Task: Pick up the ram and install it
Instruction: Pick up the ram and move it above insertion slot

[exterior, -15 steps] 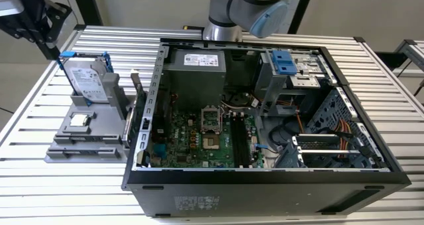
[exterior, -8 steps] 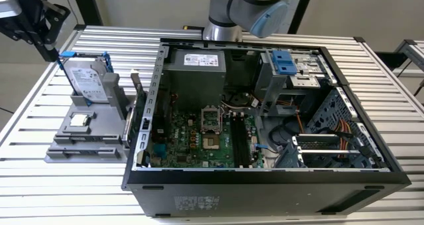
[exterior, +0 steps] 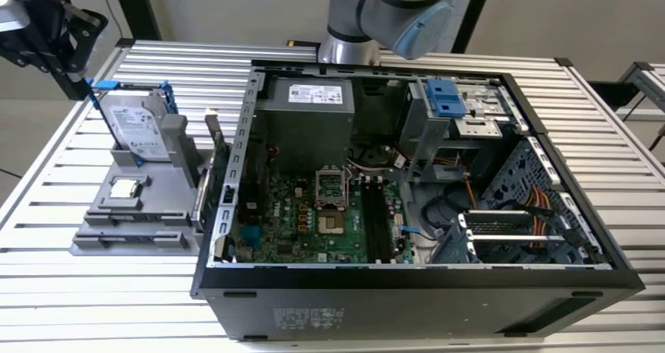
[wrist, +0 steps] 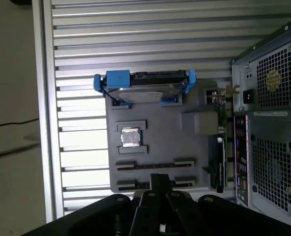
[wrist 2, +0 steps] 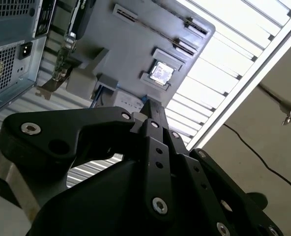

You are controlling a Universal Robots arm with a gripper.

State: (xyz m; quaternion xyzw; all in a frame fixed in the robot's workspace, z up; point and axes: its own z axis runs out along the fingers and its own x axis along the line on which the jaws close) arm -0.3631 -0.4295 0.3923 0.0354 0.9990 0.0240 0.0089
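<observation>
Remote station, observations.

The gripper [wrist: 160, 178]: in both wrist views I see its fingers drawn together with nothing between them. It hangs clear above the grey fixture [wrist: 160, 118] and touches nothing.

The ram [wrist: 155, 165]: I read it as the thin dark strip standing on edge in a slotted rail of the fixture. It is seen edge-on, and I cannot fully separate it from the slot's shadow. In the first wrist view the fingertips line up over the neighbouring rail [wrist: 130, 184] at the fixture's end. The ram lies one rail further, on the side of the processor chip [wrist: 130, 137]. It is neither gripped nor touched.

Layout, with the exterior view as the dial:
- The fixture sits at 9 o'clock of the open computer case [exterior: 416, 294], on the slatted table [exterior: 93, 306].
- On the fixture, the hard drive [exterior: 135, 127] with blue handles stands upright at the 12 o'clock end. The processor chip is in the middle and the rails are at the 6 o'clock end.
- A card [wrist: 219, 157] with a metal bracket stands along the fixture's 3 o'clock edge, next to the case.
- The motherboard's black slots [exterior: 374, 220] lie near the case's centre, well apart from the ram.

Writing: there are white labels on the hard drive and on the power supply [exterior: 307, 107] at the case's 11 o'clock. There is also pale print on the case's 6 o'clock wall. All of it is too small for me to read.
</observation>
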